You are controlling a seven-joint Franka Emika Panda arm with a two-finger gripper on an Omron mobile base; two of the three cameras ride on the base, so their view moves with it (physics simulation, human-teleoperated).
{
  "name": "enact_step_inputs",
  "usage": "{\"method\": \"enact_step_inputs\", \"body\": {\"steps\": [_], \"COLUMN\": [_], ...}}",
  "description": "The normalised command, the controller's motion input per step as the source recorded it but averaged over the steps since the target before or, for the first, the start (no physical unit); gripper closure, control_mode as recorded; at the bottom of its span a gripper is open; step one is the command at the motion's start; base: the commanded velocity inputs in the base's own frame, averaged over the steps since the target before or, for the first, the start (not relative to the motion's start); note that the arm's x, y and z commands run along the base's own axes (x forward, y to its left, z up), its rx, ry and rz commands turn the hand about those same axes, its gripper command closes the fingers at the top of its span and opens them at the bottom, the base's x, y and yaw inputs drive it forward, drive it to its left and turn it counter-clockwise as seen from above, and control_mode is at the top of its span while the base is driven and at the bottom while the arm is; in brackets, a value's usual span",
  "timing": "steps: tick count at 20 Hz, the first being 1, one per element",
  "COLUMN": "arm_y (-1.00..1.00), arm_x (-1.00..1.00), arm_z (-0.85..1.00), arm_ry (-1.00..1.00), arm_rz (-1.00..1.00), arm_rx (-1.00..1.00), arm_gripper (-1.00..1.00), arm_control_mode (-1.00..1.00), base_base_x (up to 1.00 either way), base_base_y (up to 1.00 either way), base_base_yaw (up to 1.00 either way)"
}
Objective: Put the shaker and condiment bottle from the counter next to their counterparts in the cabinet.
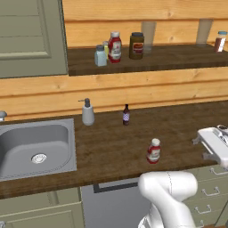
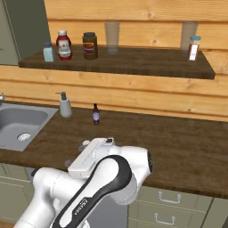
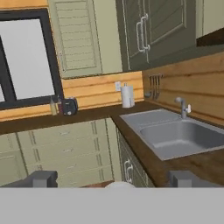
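On the cabinet [image 1: 133,62] shelf the pale-blue shaker [image 1: 100,56] stands at the left end, just beside a red white-capped bottle [image 1: 115,46], with the yellow-green shaker [image 1: 106,46] mostly hidden between and behind them. A dark brown jar [image 1: 136,45] stands just right of the red bottle, two clear glasses [image 1: 148,35] stand further along against the plank back (their contents, if any, cannot be told), and a blue-lidded reddish-brown shaker [image 1: 220,41] sits near the far right end. The condiment bottle [image 1: 154,151] stands upright on the counter [image 1: 111,147], towards its front edge and well apart from the steel sink [image 1: 26,151], whose basin holds nothing but its drain. A soap dispenser [image 1: 87,112] and a tiny dark bottle [image 1: 126,115] stand by the back wall. The gripper [image 3: 111,179] looks sideways along the counter towards the sink, its fingers [image 3: 43,178] spread wide apart with nothing between them.
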Motion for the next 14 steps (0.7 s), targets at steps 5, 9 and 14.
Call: {"method": "enact_step_inputs", "body": {"steps": [5,9,14], "arm_y": [0.02,0.00,0.00], "arm_x": [0.23,0.34,0.45], "arm_z": [-0.03,-0.36,-0.42], "arm_ry": [-0.10,-0.05,-0.03], "arm_rz": [0.11,0.04,0.05], "arm_rx": [-0.03,-0.04,-0.03], "arm_gripper": [-1.00,-1.00,-1.00], "arm_control_mode": [-1.00,-1.00,-1.00], "base_base_x": [0.00,0.00,0.00], "base_base_y": [0.00,0.00,0.00], "base_base_yaw": [0.00,0.00,0.00]}}
